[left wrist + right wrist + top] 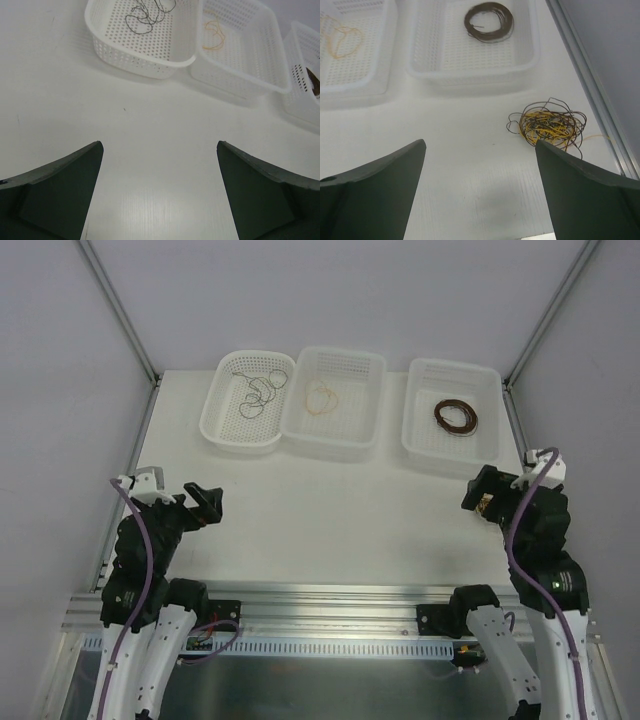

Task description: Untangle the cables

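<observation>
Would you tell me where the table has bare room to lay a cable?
The stretch between the left hand and right hand, nearer than the baskets, is bare. It is crowded just ahead of the right hand, where the tangled cables lie.

Far edge: three baskets (332, 447) side by side | right: cable tangle (551, 125) beside rail (592, 100) | middle tabletop (330, 520) seemingly open

The tangled cables (549, 125) mix orange-yellow, brown and black strands. The baskets (238, 441) are white — perforated in dotted rows.

No readable text or labels anywhere.
</observation>
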Robot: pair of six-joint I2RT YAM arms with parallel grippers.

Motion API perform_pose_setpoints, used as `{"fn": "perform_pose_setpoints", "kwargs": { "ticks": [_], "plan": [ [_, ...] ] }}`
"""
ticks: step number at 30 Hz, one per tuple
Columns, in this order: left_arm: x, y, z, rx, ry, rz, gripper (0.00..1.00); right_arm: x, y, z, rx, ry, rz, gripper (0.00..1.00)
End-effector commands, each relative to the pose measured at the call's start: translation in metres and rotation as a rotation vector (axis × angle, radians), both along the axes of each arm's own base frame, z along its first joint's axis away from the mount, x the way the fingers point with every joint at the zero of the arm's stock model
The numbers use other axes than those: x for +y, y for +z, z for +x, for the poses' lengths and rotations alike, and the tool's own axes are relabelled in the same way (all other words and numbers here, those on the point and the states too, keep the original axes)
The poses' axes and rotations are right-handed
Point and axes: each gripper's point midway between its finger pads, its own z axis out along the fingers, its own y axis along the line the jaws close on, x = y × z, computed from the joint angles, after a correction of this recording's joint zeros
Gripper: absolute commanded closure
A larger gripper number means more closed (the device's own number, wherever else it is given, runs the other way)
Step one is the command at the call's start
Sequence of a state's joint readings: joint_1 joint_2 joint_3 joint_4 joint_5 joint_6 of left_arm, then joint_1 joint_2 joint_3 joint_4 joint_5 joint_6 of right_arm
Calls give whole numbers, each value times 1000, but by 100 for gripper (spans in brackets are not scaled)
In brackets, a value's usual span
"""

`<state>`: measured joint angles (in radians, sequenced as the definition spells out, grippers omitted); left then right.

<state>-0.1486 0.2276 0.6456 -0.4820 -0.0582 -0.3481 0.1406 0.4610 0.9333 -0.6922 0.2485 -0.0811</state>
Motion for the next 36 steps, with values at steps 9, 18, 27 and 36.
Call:
{"fn": "perform_pose_setpoints", "kwargs": {
  "ticks": [9,18,27,36],
  "plan": [
    [-11,-33,11,93,-42,-23,1,-47,-73,68,202,-387,80,3],
    [-11,-39,13,114,-40,-21,1,-80,-138,94,334,-628,180,3],
    [-19,-40,11,121,-86,-28,1,-106,-201,90,455,-777,224,3],
    [-20,-41,11,122,-95,-29,1,-98,-220,89,542,-699,221,50]
  ]
}}
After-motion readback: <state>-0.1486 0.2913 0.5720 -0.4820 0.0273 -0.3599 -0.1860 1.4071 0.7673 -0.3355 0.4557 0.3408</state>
